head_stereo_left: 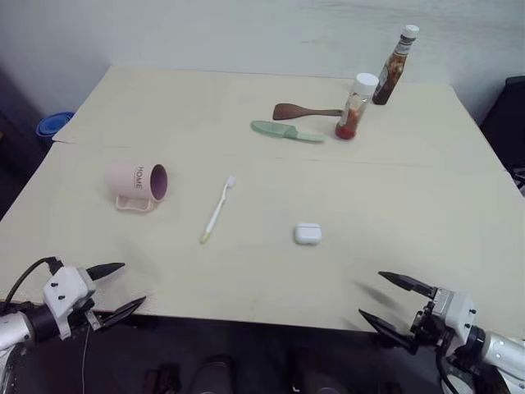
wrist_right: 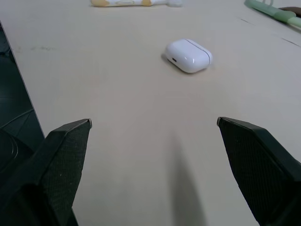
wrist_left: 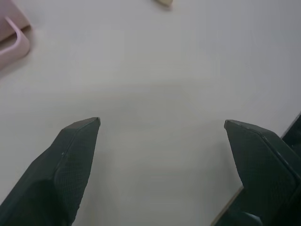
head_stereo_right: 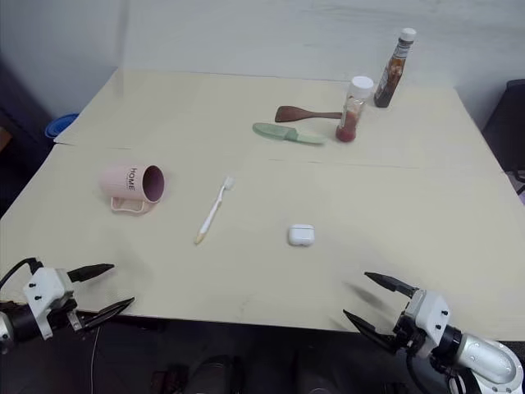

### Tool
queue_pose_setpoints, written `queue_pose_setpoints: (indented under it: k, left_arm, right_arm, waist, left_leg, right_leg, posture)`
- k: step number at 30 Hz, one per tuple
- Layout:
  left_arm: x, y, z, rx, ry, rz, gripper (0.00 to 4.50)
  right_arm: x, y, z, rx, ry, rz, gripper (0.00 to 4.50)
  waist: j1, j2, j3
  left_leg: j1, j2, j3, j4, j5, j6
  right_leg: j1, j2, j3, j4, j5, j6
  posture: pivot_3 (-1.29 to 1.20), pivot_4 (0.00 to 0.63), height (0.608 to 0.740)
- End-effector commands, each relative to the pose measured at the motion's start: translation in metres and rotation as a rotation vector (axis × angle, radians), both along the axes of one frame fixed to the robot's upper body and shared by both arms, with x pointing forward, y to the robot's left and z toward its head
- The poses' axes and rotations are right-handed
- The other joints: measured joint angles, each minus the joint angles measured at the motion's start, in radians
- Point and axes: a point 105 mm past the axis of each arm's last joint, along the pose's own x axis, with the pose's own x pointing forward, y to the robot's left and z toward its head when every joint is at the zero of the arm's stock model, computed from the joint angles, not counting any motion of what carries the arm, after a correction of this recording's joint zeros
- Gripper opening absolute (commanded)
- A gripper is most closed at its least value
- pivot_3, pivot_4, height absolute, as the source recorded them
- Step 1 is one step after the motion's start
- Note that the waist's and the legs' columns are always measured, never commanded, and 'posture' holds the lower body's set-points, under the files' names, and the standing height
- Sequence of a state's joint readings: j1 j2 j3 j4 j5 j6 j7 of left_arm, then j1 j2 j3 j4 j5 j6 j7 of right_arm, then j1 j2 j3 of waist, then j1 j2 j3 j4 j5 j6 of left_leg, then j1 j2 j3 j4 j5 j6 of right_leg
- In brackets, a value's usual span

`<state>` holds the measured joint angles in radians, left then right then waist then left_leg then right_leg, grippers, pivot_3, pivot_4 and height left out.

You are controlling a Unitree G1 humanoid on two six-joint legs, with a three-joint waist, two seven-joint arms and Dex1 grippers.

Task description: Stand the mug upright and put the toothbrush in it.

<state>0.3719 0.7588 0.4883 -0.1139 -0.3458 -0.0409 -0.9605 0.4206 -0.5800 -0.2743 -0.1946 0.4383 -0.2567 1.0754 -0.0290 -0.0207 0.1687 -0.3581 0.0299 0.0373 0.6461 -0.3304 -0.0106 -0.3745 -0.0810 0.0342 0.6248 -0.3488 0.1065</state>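
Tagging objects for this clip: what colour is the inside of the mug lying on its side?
Shaded mauve inside the mug, pale pink outside; clearest in the left eye view.

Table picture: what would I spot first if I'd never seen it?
Probably the pink mug lying on its side on the table's left part, with the toothbrush flat beside it. Next, the two sauce bottles standing at the far right. Near the front edge, the left pincer and right pincer hover open and empty.
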Motion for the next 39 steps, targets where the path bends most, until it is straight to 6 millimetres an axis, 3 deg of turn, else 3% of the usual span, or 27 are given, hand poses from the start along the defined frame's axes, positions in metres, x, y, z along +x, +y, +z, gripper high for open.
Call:
queue_pose_setpoints:
  k: [1, 24, 30, 34, 39]
  left_arm:
    - [-0.001, -0.007, 0.009, -0.032, -0.031, -0.010, 4.50]
    - [0.007, -0.029, 0.017, -0.089, 0.007, -0.082, 4.50]
    - [-0.001, -0.047, 0.021, -0.176, 0.061, -0.180, 4.50]
    - [-0.002, -0.071, 0.025, -0.263, 0.123, -0.283, 4.50]
    - [0.007, -0.094, 0.025, -0.291, 0.106, -0.362, 4.50]
  right_arm:
    - [0.001, 0.004, 0.006, -0.002, -0.029, 0.025, 4.47]
    - [0.028, 0.005, 0.016, 0.004, -0.082, 0.002, 4.47]
    - [0.051, 0.016, 0.033, -0.050, -0.083, 0.111, 4.47]
    - [0.088, 0.033, 0.056, -0.116, 0.020, 0.197, 4.47]
    - [0.127, 0.056, 0.058, -0.200, 0.094, 0.253, 4.47]
  waist:
    - [-0.003, 0.000, 0.000]
    - [-0.003, 0.001, 0.000]
    - [-0.004, 0.002, 0.001]
    - [-0.012, 0.007, 0.004]
    - [-0.011, 0.008, 0.005]
  left_leg:
    - [0.000, 0.000, 0.000, 0.000, 0.000, 0.000]
    - [0.000, 0.000, 0.000, 0.001, 0.000, 0.000]
    - [0.000, 0.000, 0.000, 0.002, 0.001, 0.000]
    - [0.001, 0.000, 0.000, 0.004, 0.002, 0.000]
    - [0.000, 0.001, -0.002, 0.001, 0.005, -0.002]
  right_leg:
    - [0.000, 0.000, 0.000, 0.000, 0.000, 0.000]
    - [0.000, 0.001, 0.000, 0.001, 0.000, 0.000]
    - [0.000, 0.001, 0.000, 0.002, 0.000, 0.000]
    - [0.000, 0.001, 0.001, 0.004, 0.002, 0.000]
    - [-0.001, 0.002, -0.002, 0.004, 0.002, -0.001]
  posture:
    - [0.00, 0.150, 0.740]
    - [0.00, 0.150, 0.740]
    - [0.00, 0.150, 0.740]
    - [0.00, 0.150, 0.740]
    - [0.00, 0.150, 0.740]
